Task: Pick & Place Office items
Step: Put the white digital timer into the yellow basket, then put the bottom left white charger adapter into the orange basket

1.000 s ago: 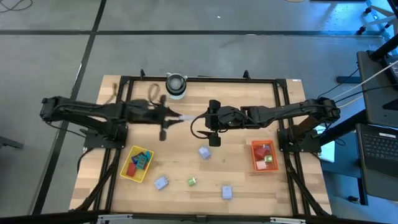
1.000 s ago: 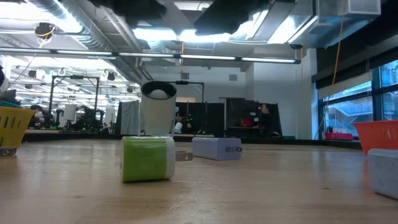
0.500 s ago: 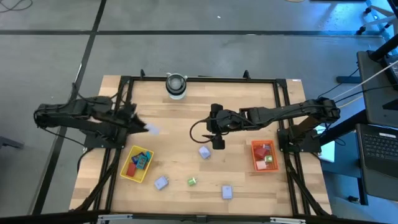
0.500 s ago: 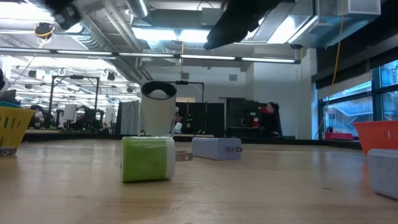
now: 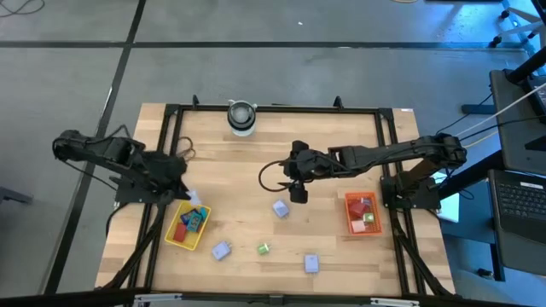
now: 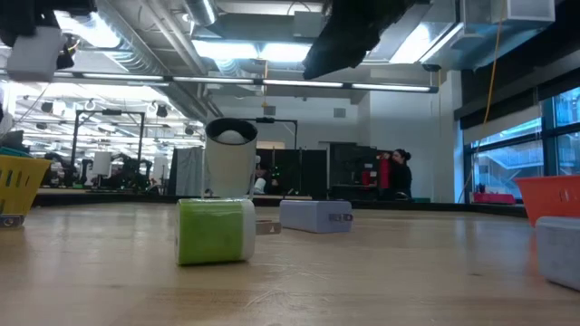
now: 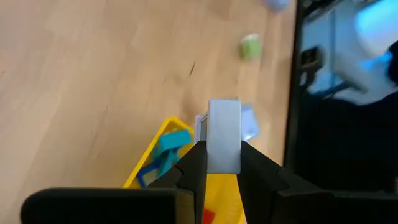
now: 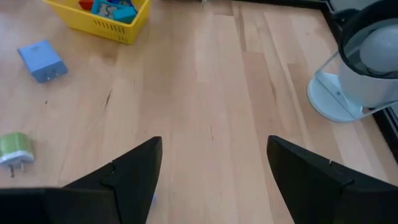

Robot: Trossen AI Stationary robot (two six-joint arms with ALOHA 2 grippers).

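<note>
My left gripper (image 5: 189, 197) is shut on a pale lavender block (image 7: 224, 127) above the yellow tray (image 5: 175, 239), which holds red, blue and teal pieces. The same block (image 6: 33, 52) shows high at the left of the low view. My right gripper (image 5: 294, 185) hangs open above the table's middle, just beyond a lavender block (image 5: 280, 208) lying flat on the wood. A green plug block (image 5: 264, 248) and two more lavender blocks (image 5: 221, 250) (image 5: 310, 263) lie near the near edge. The red tray (image 5: 350, 223) holds red and green pieces. My left gripper pinches the pale lavender block between its two fingers (image 7: 198, 163), which press on two opposite side faces (image 7: 214, 155). The block's far end sticks out past the fingertips. It is lifted clear, over the yellow tray's far rim (image 7: 163, 129).
A grey-white cylinder (image 5: 241, 117) stands at the table's far edge. A dark metal frame (image 5: 273, 109) runs round the tabletop. Blocks lie on the wood between the two trays. A person stands far off in the room (image 6: 399, 172).
My left gripper has carried the pale block from the table's middle toward the left and near edges, ending over the yellow tray. My right gripper has stayed open and almost still.
</note>
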